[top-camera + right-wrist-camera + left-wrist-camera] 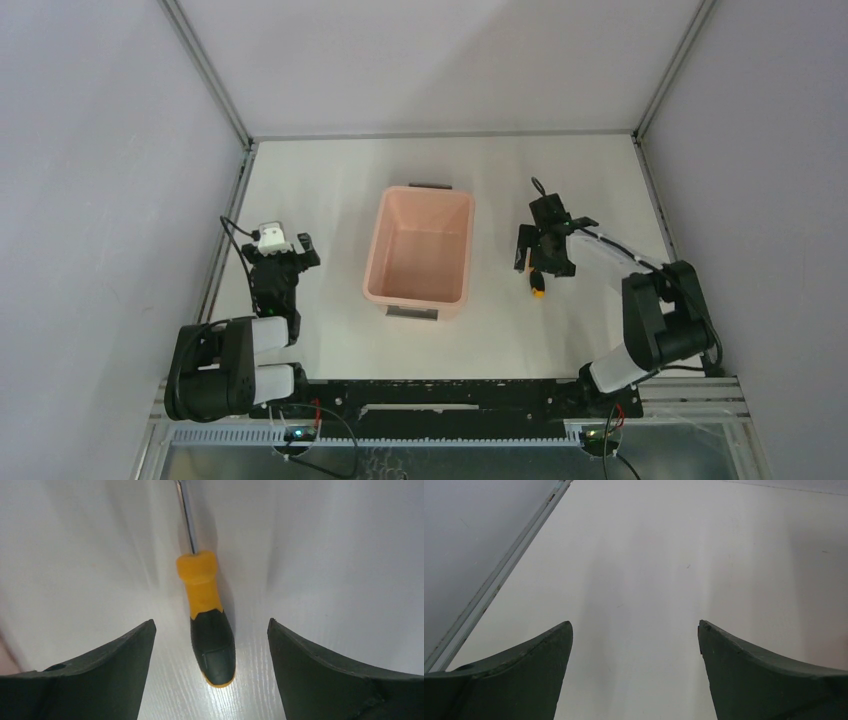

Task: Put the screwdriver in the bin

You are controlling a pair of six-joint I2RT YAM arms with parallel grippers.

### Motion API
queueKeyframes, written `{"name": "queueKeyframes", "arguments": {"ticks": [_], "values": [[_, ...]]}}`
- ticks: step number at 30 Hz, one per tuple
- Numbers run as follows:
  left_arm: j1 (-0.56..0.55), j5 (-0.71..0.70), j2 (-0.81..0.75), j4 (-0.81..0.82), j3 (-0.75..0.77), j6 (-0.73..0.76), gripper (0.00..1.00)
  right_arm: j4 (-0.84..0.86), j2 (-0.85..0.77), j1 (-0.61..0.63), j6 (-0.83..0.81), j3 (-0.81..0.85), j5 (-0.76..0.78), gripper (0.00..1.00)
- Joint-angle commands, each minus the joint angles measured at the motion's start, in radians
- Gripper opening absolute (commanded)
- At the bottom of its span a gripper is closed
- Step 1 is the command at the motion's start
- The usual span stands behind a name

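Screwdriver (204,600) flat on the white worktop (330,350), to the right of the pale pink bin (372,262), near it but apart and outside it. Black end of the handle toward the wrist camera, orange-yellow part next, thin shaft pointing away. Lying between the two fingers of the right claw (210,622), touched by neither. Claw spread wide, gripping nothing, low over the handle. Bin upright in the middle of the worktop. Left claw (635,625) on the other side of the bin, also spread wide and empty, over bare worktop.
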Motion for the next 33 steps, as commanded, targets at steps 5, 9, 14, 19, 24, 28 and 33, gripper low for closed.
{"name": "queueKeyframes", "arguments": {"ticks": [5,9,14,19,24,28,33], "values": [[-0.006,-0.01,-0.011,0.036,0.046,0.017,1.0,0.025,0.101,0.013,0.102,-0.029,-0.031,0.61],[-0.004,-0.01,-0.012,0.036,0.046,0.017,1.0,0.011,0.084,0.013,0.108,-0.026,-0.011,0.12],[-0.005,-0.01,-0.012,0.035,0.046,0.017,1.0,-0.12,-0.001,0.012,0.115,0.056,0.059,0.0],[-0.005,-0.009,-0.013,0.035,0.046,0.017,1.0,-0.252,-0.108,0.016,0.119,0.147,0.071,0.0],[-0.005,-0.01,-0.012,0.034,0.046,0.017,1.0,-0.401,-0.189,0.066,0.15,0.289,0.109,0.0],[-0.007,-0.009,-0.013,0.036,0.046,0.017,1.0,-0.468,-0.207,0.148,0.166,0.41,0.107,0.0],[-0.006,-0.009,-0.011,0.036,0.047,0.017,1.0,-0.521,-0.128,0.318,0.188,0.619,0.169,0.0]]}}
